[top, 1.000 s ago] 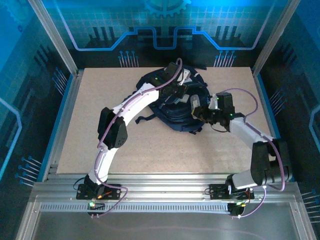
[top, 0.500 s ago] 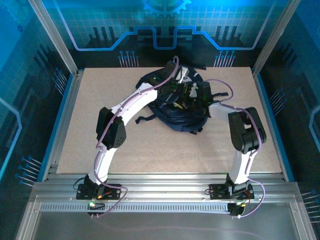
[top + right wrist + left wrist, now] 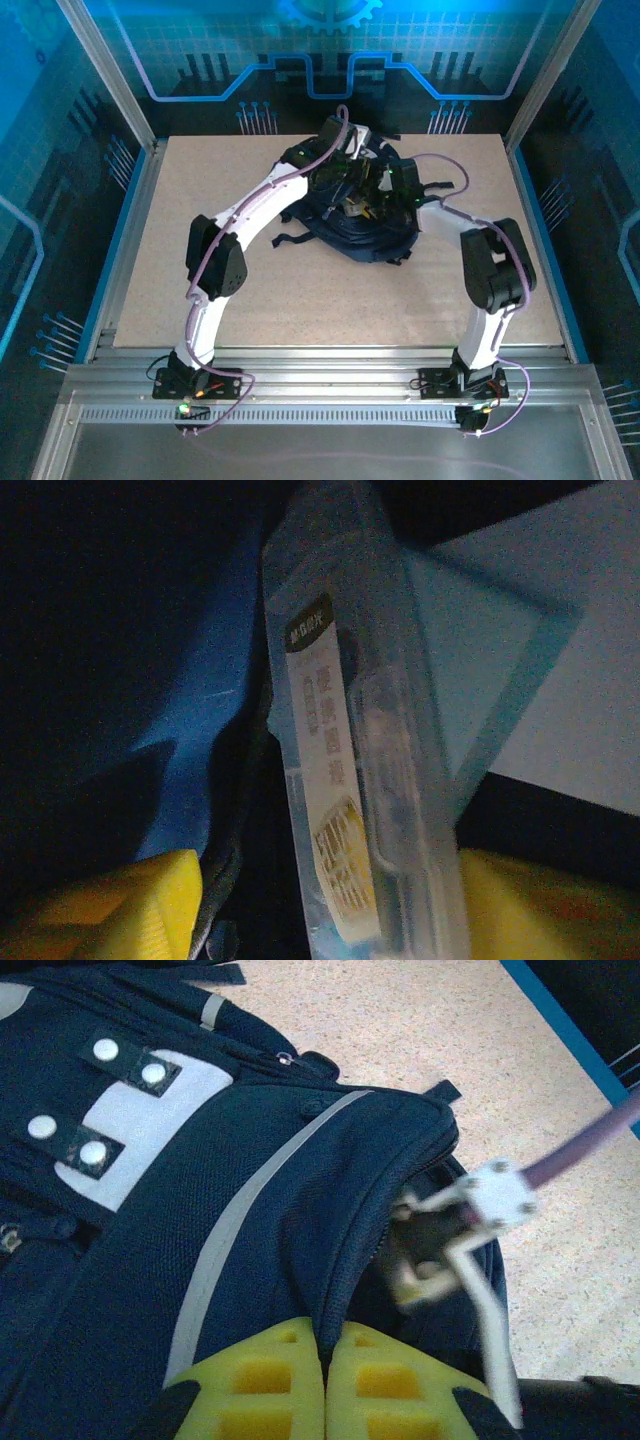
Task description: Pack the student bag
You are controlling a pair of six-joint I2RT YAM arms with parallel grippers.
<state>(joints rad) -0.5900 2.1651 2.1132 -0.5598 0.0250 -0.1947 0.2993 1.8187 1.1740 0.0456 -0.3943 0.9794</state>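
We are seeing the bag (image 3: 372, 240) lying at the far middle of the worktop (image 3: 300, 300), with both arms reaching in over it. The left jaws are pinching shut on a fold of the bag's navy fabric at the rim of its opening, just beside a grey stripe (image 3: 230, 1230). The right jaws are standing open down in the dark of the bag, with a clear plastic case (image 3: 340, 730) carrying a printed label sitting between the yellow pads (image 3: 130, 900), one pad clearly apart from it.
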